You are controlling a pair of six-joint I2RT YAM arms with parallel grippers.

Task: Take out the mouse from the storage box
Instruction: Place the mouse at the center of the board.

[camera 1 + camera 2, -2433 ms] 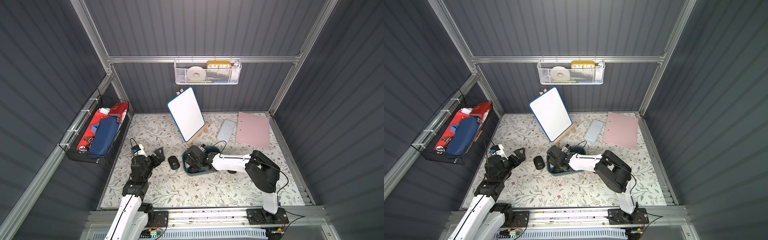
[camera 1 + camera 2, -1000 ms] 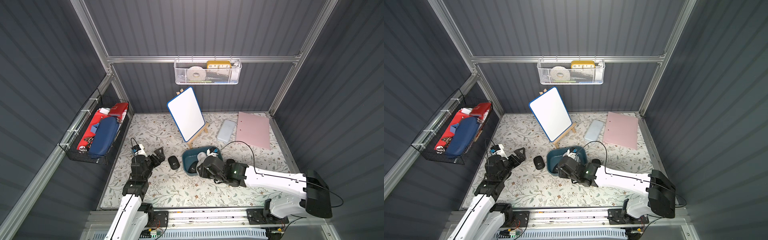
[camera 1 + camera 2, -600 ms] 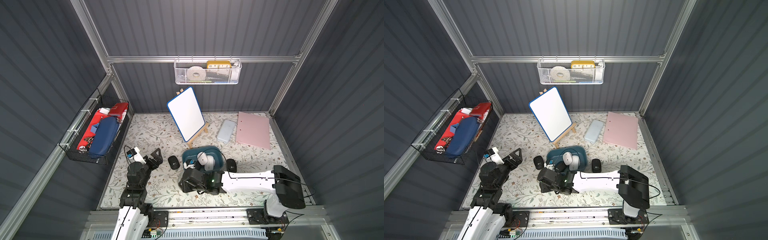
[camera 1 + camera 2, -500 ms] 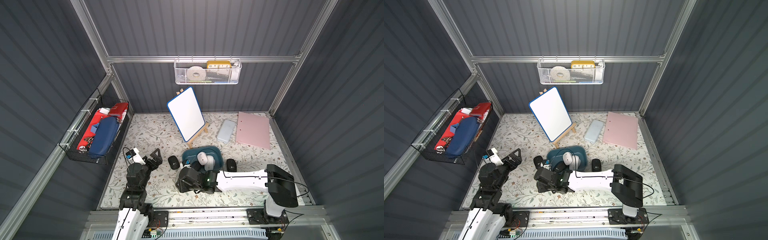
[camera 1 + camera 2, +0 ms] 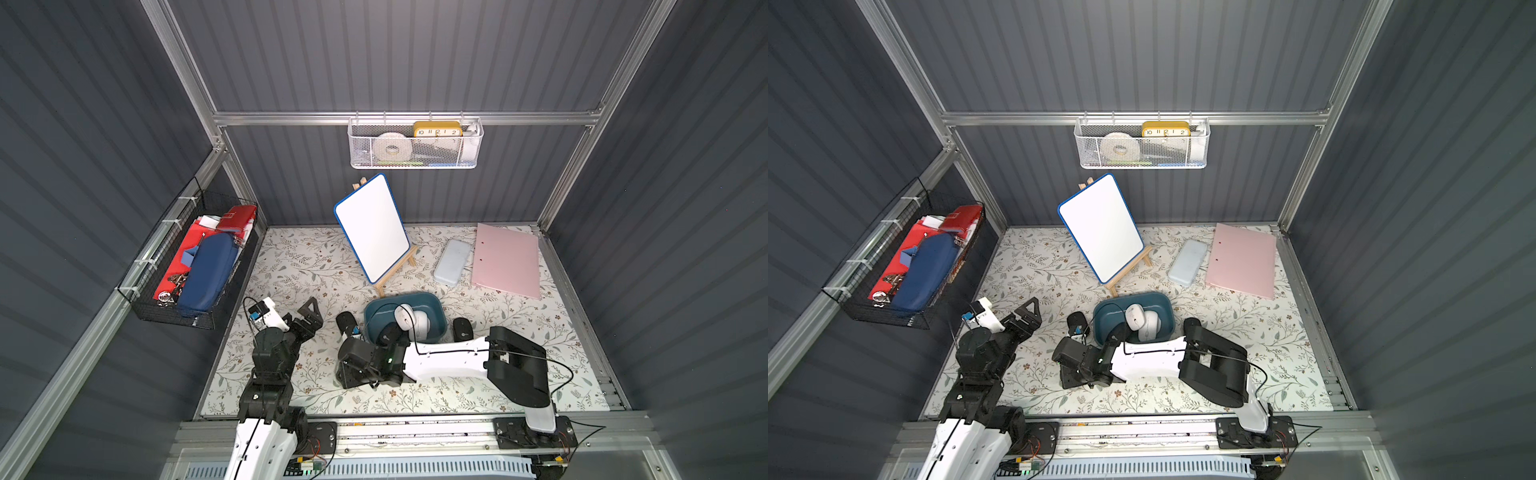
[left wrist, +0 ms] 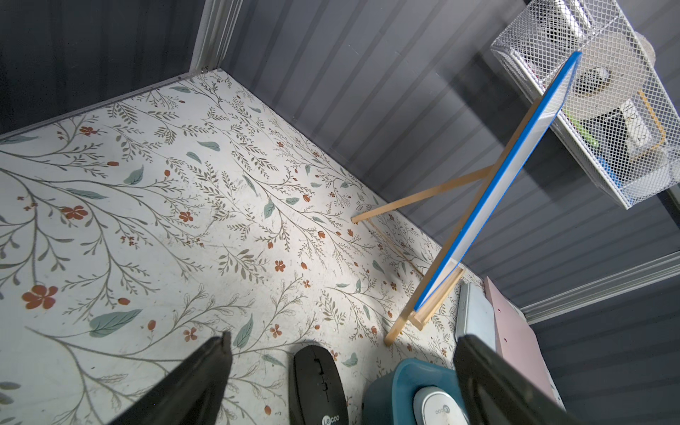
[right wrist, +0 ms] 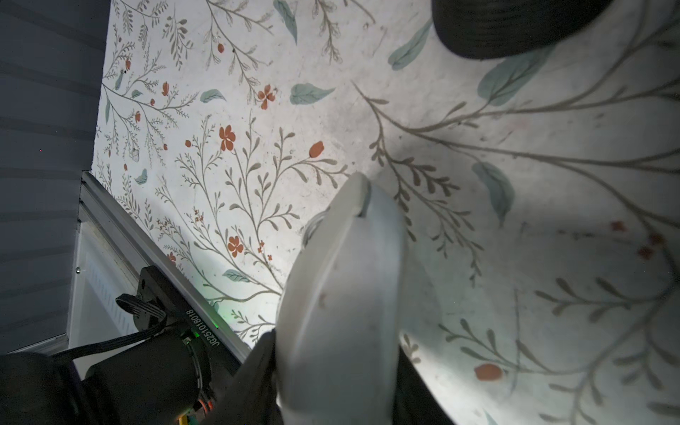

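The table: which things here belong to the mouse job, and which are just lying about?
Job: storage box, two pale mice in it, white mouse held in the right gripper, black mice either side.
Lying about: whiteboard, pale blue case, pink folder, white mesh basket, black wire basket.

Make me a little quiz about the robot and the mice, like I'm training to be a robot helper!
1. True or false: the left hand is open and holds nothing.
2. Pick one: what does the right hand hold? A) a white mouse B) a pink folder C) a whiteboard
3. Fill in: ___ black mice lie on the table outside the storage box.

Key: 1 true. 2 A. 3 two, one on each side of the box.
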